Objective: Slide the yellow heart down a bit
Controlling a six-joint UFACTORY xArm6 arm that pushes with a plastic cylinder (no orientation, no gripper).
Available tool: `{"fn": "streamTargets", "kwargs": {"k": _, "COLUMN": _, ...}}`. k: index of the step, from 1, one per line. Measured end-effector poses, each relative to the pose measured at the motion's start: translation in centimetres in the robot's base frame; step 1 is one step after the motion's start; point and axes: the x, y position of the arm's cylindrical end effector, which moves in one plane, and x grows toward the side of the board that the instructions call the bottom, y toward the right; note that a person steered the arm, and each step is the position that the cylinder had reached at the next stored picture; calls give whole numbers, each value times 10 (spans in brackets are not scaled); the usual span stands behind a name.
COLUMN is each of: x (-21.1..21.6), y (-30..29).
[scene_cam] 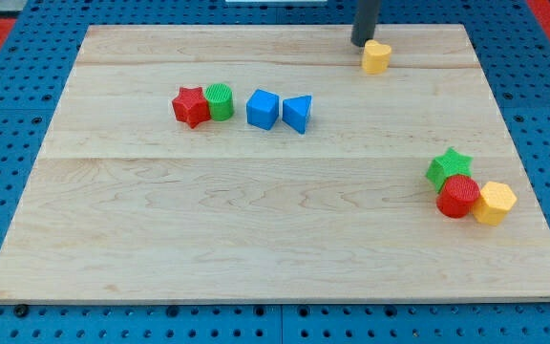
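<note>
My tip (362,43), the lower end of a straight dark rod with a smooth matte surface, rests on the board at the view's top, right of centre. There is no gripper on this arm, so nothing is clenched, released or grasped; the rod only presses sideways against things. The yellow heart (376,57) sits just beside my tip, toward the view's lower right, and looks to be touching it or very nearly so. The heart is a small chunky block with rounded lobes and a smooth surface.

The board (256,239) is pale wood with fine grain running left to right and faint seams between its planks; it lies on a blue pegboard (27,76) dotted with regular holes.

Well to the view's left of my tip and lower, four blocks form a loose row: a red star (190,106) touching a green cylinder (220,100), then a blue cube (263,109), then a blue triangular prism (297,113) just beside the cube. Far below my tip and to the view's right, three blocks cluster together: a green star (448,166), a red cylinder (458,196) touching it from below, and a yellow hexagonal block (494,203) pressed against the red cylinder's right side. Some of the blocks show a fine ridged texture.
</note>
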Motion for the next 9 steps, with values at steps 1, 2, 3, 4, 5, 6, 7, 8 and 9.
{"fn": "streamTargets", "kwargs": {"k": 1, "x": 38, "y": -7}}
{"fn": "streamTargets", "kwargs": {"k": 2, "x": 64, "y": -7}}
{"fn": "streamTargets", "kwargs": {"k": 3, "x": 34, "y": -13}}
{"fn": "streamTargets", "kwargs": {"k": 4, "x": -12, "y": -3}}
{"fn": "streamTargets", "kwargs": {"k": 5, "x": -16, "y": 25}}
{"fn": "streamTargets", "kwargs": {"k": 6, "x": 15, "y": 26}}
{"fn": "streamTargets", "kwargs": {"k": 7, "x": 53, "y": 25}}
{"fn": "streamTargets", "kwargs": {"k": 8, "x": 89, "y": 18}}
{"fn": "streamTargets", "kwargs": {"k": 9, "x": 111, "y": 19}}
